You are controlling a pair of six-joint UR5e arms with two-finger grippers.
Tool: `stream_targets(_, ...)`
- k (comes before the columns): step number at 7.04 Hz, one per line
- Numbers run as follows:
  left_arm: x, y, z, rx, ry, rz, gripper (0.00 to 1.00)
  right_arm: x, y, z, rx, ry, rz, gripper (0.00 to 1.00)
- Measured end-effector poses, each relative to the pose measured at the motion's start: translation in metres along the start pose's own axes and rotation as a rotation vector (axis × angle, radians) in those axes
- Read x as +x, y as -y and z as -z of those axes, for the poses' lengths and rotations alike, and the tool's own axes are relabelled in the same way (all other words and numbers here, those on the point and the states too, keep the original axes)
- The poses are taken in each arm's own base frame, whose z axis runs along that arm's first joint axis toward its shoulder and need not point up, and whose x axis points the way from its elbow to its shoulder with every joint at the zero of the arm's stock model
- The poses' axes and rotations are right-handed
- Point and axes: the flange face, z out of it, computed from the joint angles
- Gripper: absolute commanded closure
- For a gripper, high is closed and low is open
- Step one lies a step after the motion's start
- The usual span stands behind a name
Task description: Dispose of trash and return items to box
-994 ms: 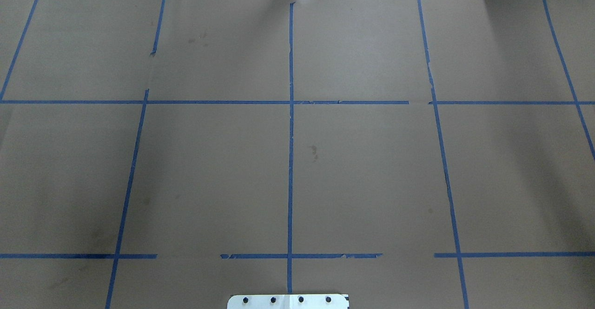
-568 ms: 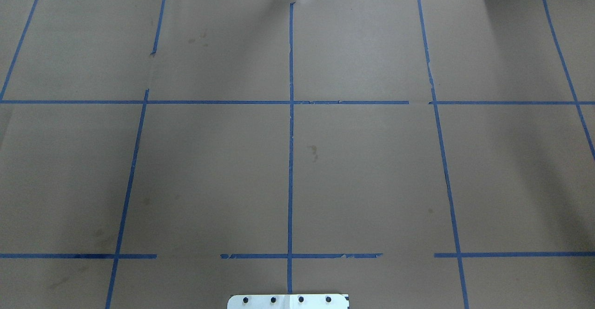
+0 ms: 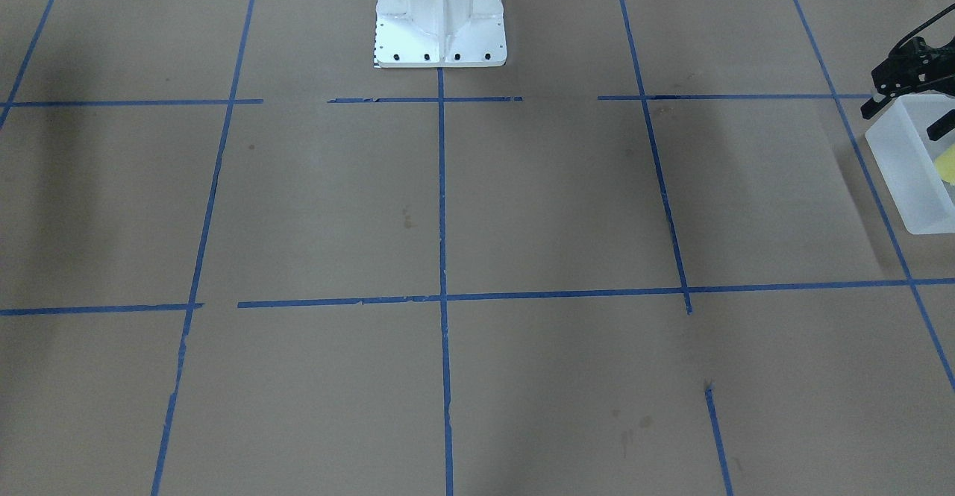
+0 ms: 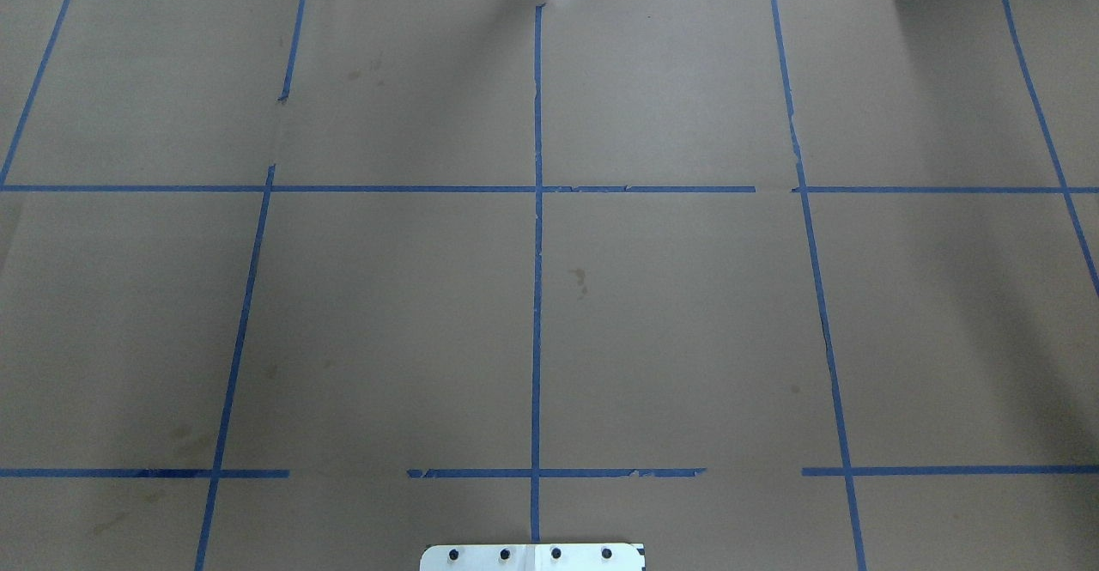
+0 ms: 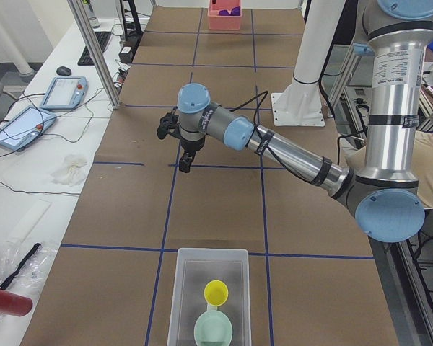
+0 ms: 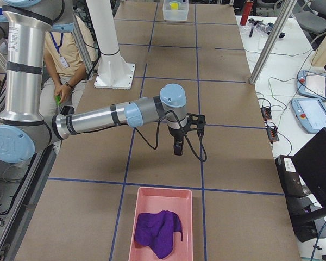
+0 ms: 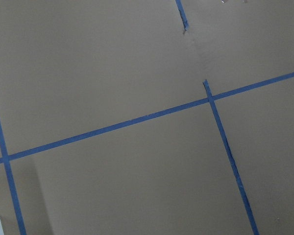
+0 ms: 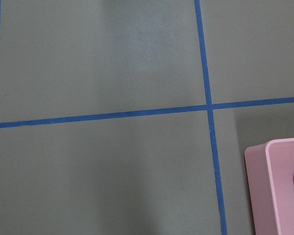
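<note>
Front view: left claw (image 3: 901, 117) at the right edge, fingers apart, released, holding nothing. In this view it overlaps the far corner of the box (image 3: 906, 183). A sliver of the yellow cup (image 3: 948, 165) shows inside the box. White base (image 3: 440, 26) stands at the top, on a brown desk (image 3: 559, 205) with a blue tape (image 3: 442, 205) grid.

Overhead: only desk paper, tape and the base plate edge.

Left side view: the box sits at the near end of the desk. The cup is inside it, with the green bowl (image 5: 213, 330) just beside it on the camera side. Left arm (image 5: 289, 151) is stretched out high, with the claw pointing down above the desk, well apart from the box.

Right side view: right arm (image 6: 98, 119) is stretched out level, right claw (image 6: 177, 148) pointing down above the desk. It is released. Pink tray (image 6: 186, 217) is near it, with a purple cloth (image 6: 157, 231) inside.

Left wrist: tape crossing on the desk.

Right wrist: tape crossing, with the tray corner at lower right.
</note>
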Motion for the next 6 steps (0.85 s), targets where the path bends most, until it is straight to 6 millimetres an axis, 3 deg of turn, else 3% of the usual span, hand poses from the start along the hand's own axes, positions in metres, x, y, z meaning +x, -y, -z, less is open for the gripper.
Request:
stream_targets(2,-0.012,-0.006,0.004,0.009,0.024,0.016,0.00,-0.002,0.008,-0.009,-0.013,0.000,0.007,0.00)
stream_targets(4,-0.057,-0.030,-0.007,-0.026,0.131,-0.002,0.00,-0.022,0.008,-0.023,-0.044,0.004,0.059,0.00)
stream_targets(6,-0.092,-0.038,-0.027,-0.084,0.158,-0.044,0.00,-0.034,0.007,-0.034,-0.073,0.005,0.109,0.00)
